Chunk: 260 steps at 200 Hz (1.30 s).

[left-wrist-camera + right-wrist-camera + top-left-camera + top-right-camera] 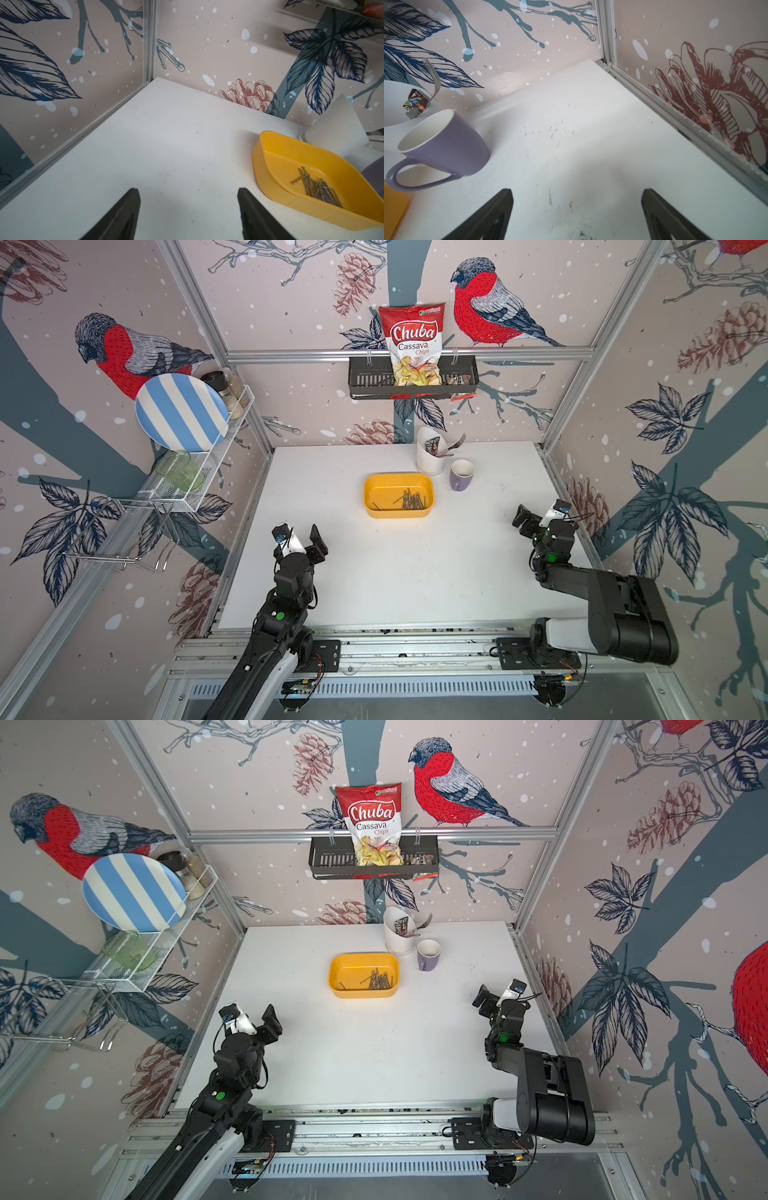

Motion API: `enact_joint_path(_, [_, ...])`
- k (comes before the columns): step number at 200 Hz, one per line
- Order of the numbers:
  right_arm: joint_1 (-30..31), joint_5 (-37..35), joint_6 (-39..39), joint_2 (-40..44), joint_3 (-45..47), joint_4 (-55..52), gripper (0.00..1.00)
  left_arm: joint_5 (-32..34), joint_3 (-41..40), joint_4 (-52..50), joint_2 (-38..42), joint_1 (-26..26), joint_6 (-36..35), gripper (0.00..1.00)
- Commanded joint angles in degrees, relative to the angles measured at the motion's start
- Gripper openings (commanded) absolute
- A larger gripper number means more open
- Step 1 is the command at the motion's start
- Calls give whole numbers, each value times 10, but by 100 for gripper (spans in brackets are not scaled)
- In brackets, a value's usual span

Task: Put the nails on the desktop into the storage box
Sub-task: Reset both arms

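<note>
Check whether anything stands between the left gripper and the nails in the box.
Nothing visible does. Only bare desktop lies between the open left gripper and the box, whose low wall rings the nails; its top is open. The mug and cutlery holder stand on the box's far side.

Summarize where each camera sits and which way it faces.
Both top views: high over the near edge, looking down on the desktop and storage box; both arms show, with left gripper and right gripper.
Left wrist: on the left arm, facing the far-left corner; its open jaws show, storage box alongside.
Right wrist: on the right arm, facing the far-right corner; open jaws show, purple mug alongside.
Shared: top views and left wrist show the nails in the storage box.
</note>
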<state>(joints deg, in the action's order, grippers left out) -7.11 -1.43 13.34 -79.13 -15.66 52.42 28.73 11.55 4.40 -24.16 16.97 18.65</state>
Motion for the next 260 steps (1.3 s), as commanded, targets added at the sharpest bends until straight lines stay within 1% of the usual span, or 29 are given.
enact_joint_path(1, [2, 4, -19, -18, 8, 91, 100, 15, -16, 49, -12, -14, -21, 76])
enact_joint_path(7, [2, 7, -21, -21, 9, 101, 100, 11, -22, 67, -21, -19, -23, 76])
enact_joint_path(18, [5, 14, -26, -19, 1, 81, 100, 3, -27, 100, -40, -28, -32, 75])
enact_joint_path(30, [11, 16, -34, -22, 6, 95, 100, -3, -30, 137, -66, -37, -36, 75])
enact_joint_path(40, [24, 5, -47, -21, 14, 106, 100, -12, -30, 169, -93, -46, -44, 75])
enact_joint_path(52, [41, -12, -62, -30, 34, 146, 100, -22, -28, 198, -127, -59, -54, 75])
enact_joint_path(70, [67, -44, -80, -67, 70, 255, 100, -38, -29, 243, -173, -84, -54, 75])
enact_joint_path(78, [76, -52, -90, -79, 71, 278, 100, -49, -27, 260, -195, -96, -54, 75])
enact_joint_path(89, [84, -55, -102, -78, 57, 252, 100, -63, -26, 284, -222, -111, -63, 75])
enact_joint_path(102, [85, -47, -104, -63, 34, 177, 100, -72, -28, 309, -250, -123, -72, 75])
enact_joint_path(115, [83, -44, -104, -74, 36, 199, 100, -79, -28, 330, -274, -134, -74, 76])
enact_joint_path(129, [82, -42, -103, -68, 30, 176, 100, -89, -29, 351, -297, -142, -75, 76])
enact_joint_path(185, [83, -44, -103, -68, 31, 182, 100, -104, -21, 444, -405, -158, -89, 77])
enact_joint_path(260, [80, -40, -101, -69, 29, 178, 100, -162, 52, 504, -538, -161, -120, 78])
